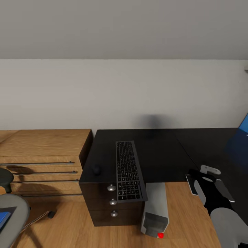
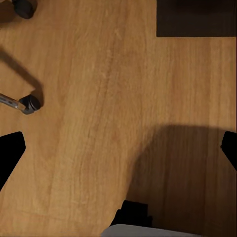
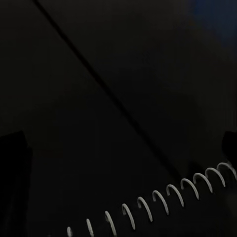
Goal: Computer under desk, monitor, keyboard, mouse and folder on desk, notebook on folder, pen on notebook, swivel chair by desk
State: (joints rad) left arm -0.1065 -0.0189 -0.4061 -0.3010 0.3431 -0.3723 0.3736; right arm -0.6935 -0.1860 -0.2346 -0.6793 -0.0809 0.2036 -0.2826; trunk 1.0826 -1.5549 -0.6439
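Ahead of my right claw (image 1: 209, 179) I see bare black desk (image 1: 162, 151); the notebook (image 1: 193, 181) lies right under it. Beyond, toward the left arm's side, the keyboard (image 1: 128, 170) overhangs the desk edge, and the mouse (image 1: 96, 169) sits past it.

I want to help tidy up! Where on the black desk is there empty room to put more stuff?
The desk has a bare patch between the keyboard and the right gripper, running back to the wall. A smaller bare strip lies left of the keyboard, behind the mouse. It is crowded at the desk's right end, where the gripper sits over the notebook, below something blue.
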